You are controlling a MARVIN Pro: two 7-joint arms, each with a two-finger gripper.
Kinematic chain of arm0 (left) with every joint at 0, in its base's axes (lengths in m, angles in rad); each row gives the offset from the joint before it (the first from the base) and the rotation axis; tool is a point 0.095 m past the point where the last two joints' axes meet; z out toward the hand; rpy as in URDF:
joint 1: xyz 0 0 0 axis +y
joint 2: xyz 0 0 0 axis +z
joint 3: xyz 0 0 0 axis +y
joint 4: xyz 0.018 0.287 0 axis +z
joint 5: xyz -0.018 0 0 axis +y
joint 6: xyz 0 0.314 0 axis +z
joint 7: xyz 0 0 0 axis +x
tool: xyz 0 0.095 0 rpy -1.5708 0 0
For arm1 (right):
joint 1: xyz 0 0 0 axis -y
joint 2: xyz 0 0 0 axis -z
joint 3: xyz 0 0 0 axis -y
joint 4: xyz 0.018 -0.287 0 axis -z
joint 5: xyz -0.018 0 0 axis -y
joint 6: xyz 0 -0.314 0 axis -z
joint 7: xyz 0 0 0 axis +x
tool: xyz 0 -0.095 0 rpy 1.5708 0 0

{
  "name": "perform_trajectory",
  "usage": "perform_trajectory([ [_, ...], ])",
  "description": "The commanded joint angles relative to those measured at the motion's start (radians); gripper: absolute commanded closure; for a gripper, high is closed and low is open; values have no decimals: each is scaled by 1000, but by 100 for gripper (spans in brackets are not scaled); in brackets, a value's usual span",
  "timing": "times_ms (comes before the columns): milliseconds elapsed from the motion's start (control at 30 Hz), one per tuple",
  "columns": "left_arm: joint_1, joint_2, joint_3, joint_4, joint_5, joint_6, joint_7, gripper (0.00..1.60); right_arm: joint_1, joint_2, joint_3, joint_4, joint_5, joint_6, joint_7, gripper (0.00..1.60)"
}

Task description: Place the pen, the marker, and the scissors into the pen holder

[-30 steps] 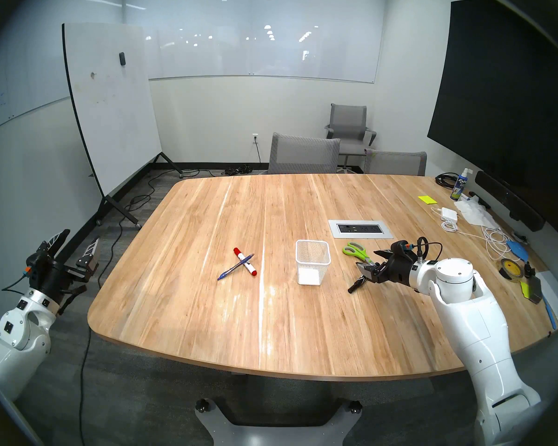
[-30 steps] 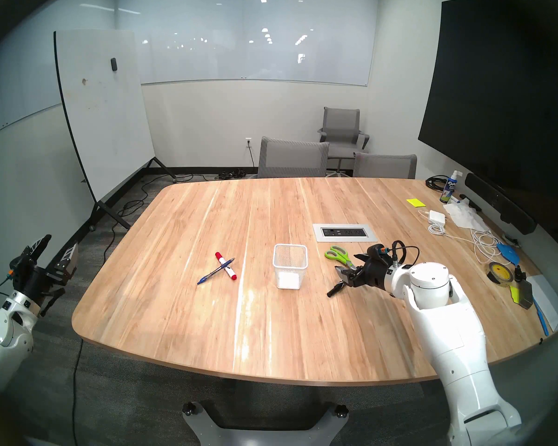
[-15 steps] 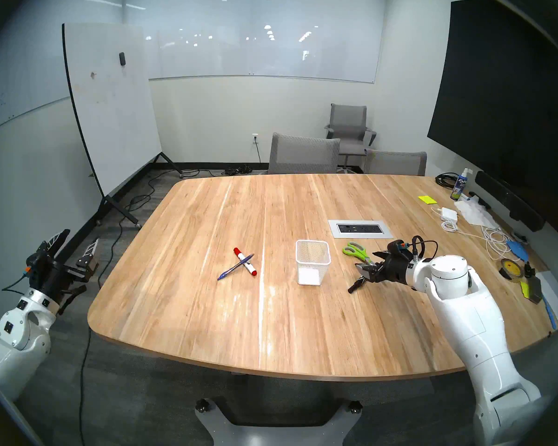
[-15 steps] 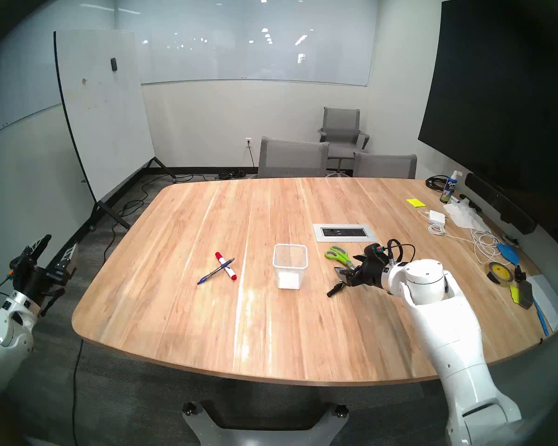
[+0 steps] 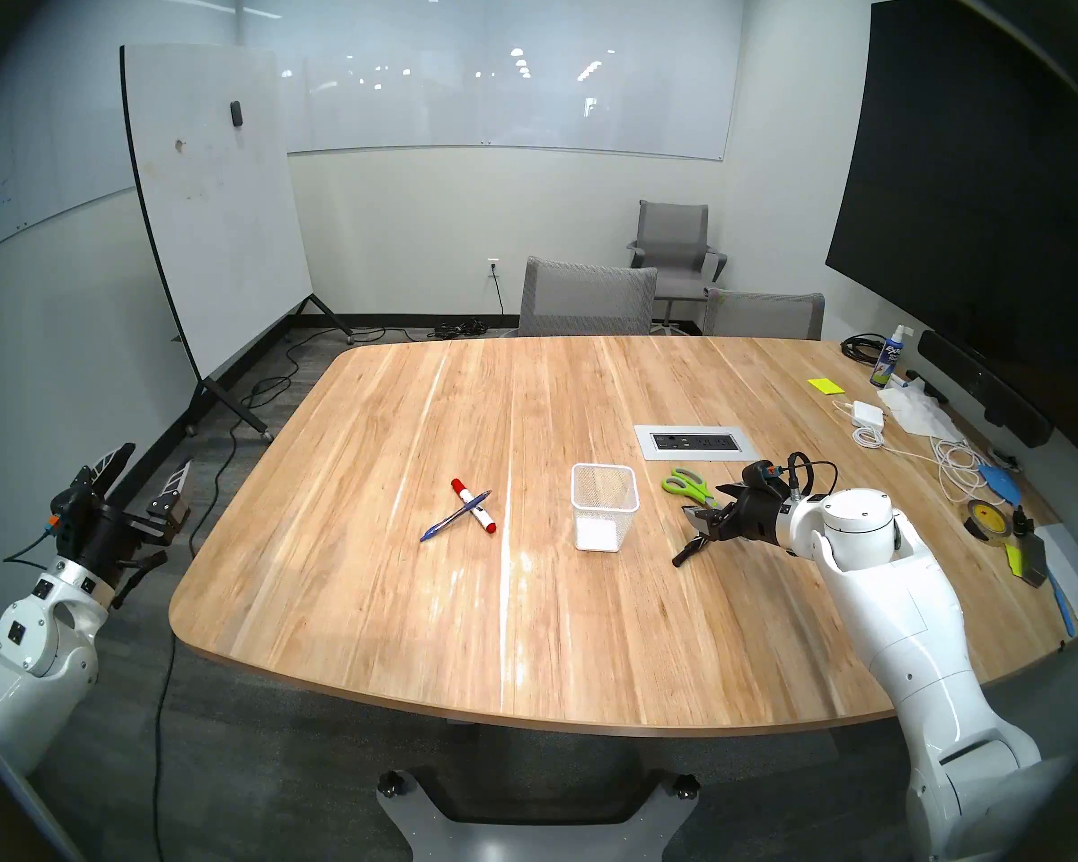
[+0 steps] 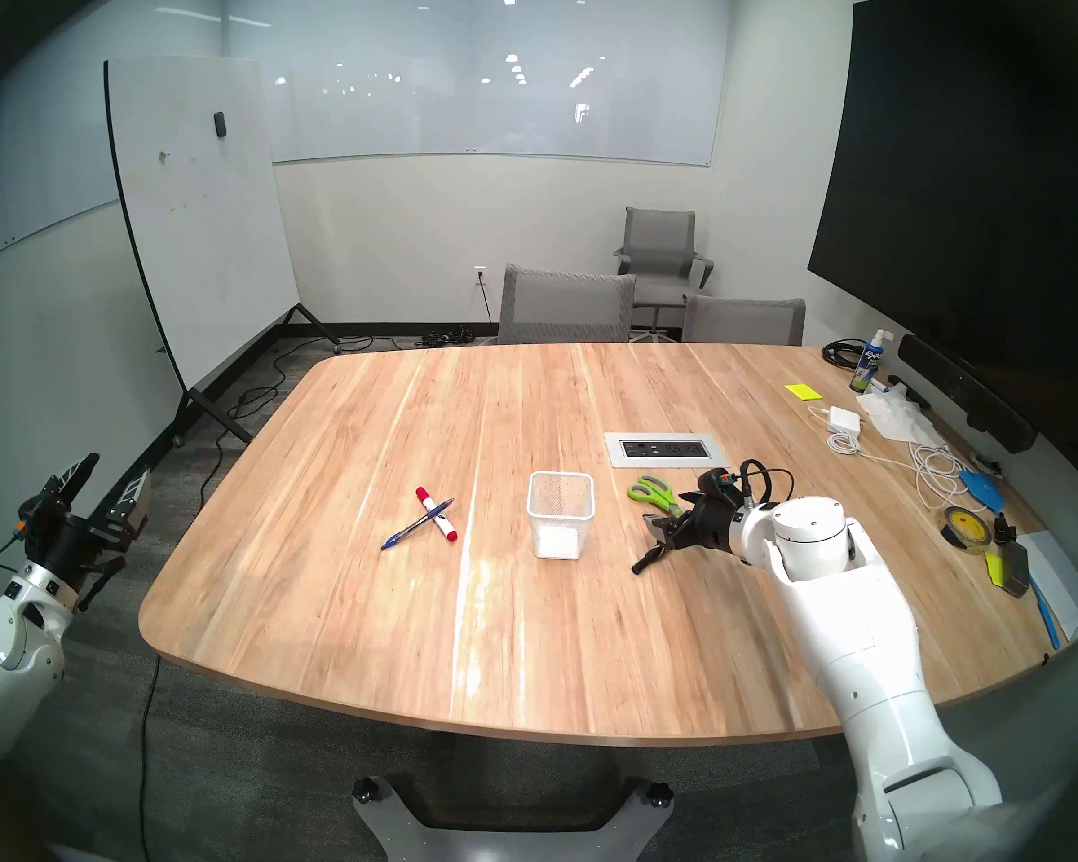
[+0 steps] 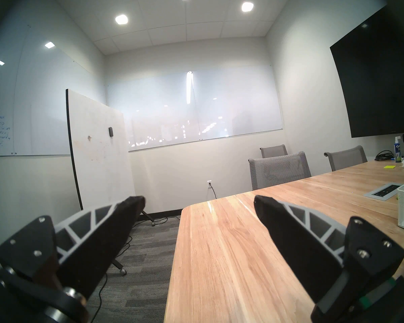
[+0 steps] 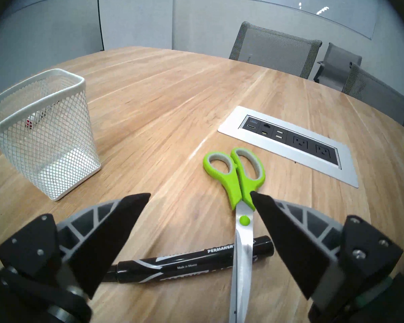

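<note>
The lime-green scissors (image 8: pixel 237 175) lie flat on the table, their silver blades crossing over a black marker (image 8: pixel 184 265). My right gripper (image 8: pixel 200 194) hovers open just above both, empty, one fingertip beside the scissors' handle neck; it also shows in the head view (image 5: pixel 704 501). The white mesh pen holder (image 5: pixel 605 515) stands upright to the left of it, apart. Further left, the blue pen (image 5: pixel 455 516) lies crossed over a white marker with red ends (image 5: pixel 475 507). My left gripper (image 5: pixel 156 457) hangs open off the table's left side, empty.
A grey outlet panel (image 5: pixel 697 442) is set in the table just behind the scissors. Cables, a charger, a tape roll (image 5: pixel 984 518) and a spray bottle (image 5: pixel 886 363) crowd the table's right side. Grey chairs stand at the far edge, and a rolling whiteboard at the left.
My right arm has crept a little to the left over the scissors and black marker, gripper still open. The left arm and all objects have stayed put.
</note>
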Motion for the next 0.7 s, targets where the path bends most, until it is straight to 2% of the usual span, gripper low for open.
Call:
perform_trajectory([
  [0, 1, -1, -13, -4, -1, -2, 0, 0, 55, 4, 1, 1, 0, -6, 7, 0],
  [667, 2, -1, -14, -4, -1, -1, 0, 0, 103, 28, -21, 54, -12, -10, 69, 0],
])
